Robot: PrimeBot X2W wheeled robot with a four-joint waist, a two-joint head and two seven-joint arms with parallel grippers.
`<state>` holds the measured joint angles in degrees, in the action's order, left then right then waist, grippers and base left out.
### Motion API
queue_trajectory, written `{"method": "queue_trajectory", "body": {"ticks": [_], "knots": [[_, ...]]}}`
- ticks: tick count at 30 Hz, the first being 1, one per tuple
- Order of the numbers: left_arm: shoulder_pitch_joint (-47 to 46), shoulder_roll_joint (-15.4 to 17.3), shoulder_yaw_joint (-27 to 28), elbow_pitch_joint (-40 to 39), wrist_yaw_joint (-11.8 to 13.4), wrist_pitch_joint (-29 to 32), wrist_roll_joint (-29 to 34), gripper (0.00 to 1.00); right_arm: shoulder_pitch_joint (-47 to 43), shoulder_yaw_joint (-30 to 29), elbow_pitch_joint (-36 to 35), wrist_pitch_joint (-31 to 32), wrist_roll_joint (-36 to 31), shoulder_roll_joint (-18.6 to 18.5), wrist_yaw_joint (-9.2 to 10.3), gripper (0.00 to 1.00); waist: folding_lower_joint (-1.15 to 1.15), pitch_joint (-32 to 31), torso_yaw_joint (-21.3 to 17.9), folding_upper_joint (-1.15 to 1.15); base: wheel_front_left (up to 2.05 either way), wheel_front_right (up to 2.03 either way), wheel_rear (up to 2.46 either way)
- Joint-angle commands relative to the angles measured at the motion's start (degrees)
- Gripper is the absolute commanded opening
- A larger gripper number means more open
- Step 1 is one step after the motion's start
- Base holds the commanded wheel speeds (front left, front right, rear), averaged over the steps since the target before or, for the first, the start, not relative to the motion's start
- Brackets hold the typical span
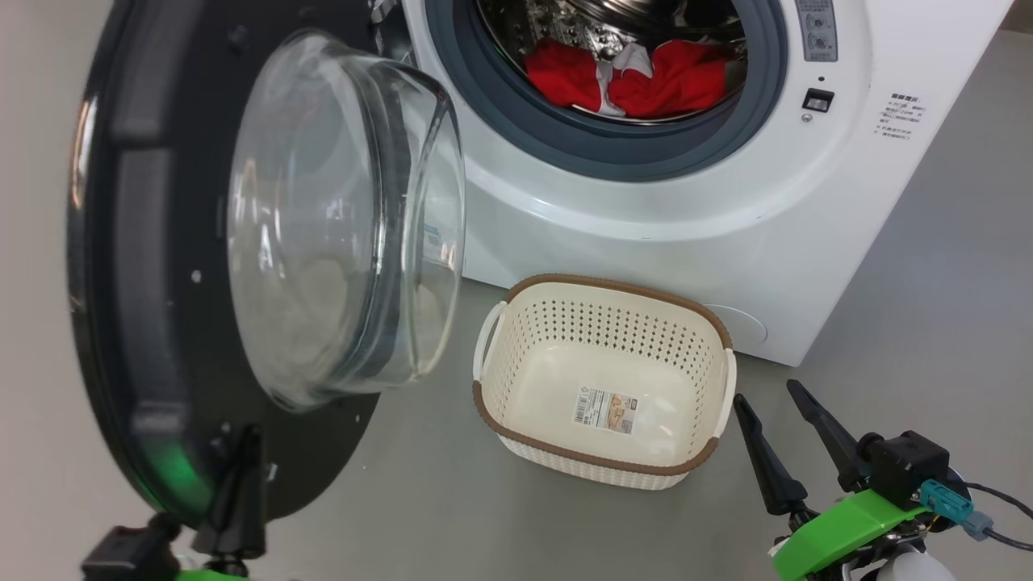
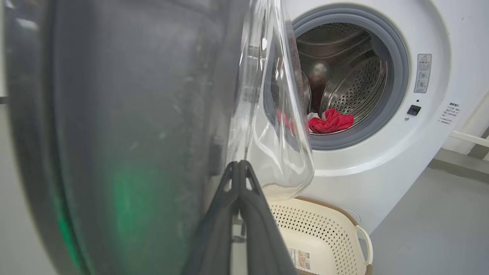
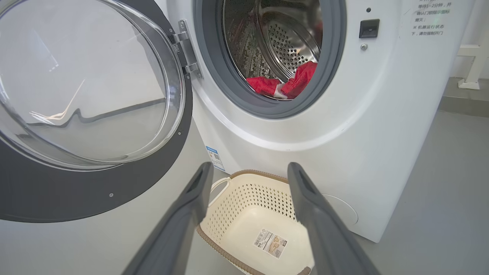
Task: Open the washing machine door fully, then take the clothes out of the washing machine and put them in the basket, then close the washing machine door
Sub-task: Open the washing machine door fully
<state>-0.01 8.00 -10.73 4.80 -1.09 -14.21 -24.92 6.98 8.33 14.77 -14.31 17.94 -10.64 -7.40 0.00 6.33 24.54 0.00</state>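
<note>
The washing machine door stands swung open to the left, its black rim and clear glass bowl facing me. My left gripper is shut, its tips against the door's lower inner rim. The white washing machine shows its open drum with red clothes lying inside, also seen as red clothes and red clothes. The cream basket sits empty on the floor before the machine. My right gripper hangs open just right of the basket, its fingers spread over the floor.
Grey floor runs to the right of the machine. A white frame leg stands by the wall at the far right. The door takes up the space on the left.
</note>
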Motion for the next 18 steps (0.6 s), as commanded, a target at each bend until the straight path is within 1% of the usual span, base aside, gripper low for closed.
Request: {"method": "queue_trajectory", "body": {"ticks": [1,7,18], "knots": [[-0.94,2.35,3.94,-1.83,1.39,-0.75,-0.64,0.0,1.69,1.18,-1.54,-0.69,-0.22,0.15,-0.09,1.0,0.0,0.25,0.12,0.0,0.0,0.0,0.0],[-2.21,4.49,7.25,-1.19,2.3,-0.76,-0.66,0.0,2.13,1.42,-1.62,-0.69,-0.45,0.09,-0.09,1.0,0.0,1.0,0.34,0.0,0.0,0.0,0.0],[-7.48,8.12,12.67,4.48,2.43,-0.78,-1.5,0.0,2.82,1.88,-1.61,-0.69,-0.58,-0.33,-0.09,1.0,0.0,2.49,0.02,0.0,0.0,0.0,0.0]]}}
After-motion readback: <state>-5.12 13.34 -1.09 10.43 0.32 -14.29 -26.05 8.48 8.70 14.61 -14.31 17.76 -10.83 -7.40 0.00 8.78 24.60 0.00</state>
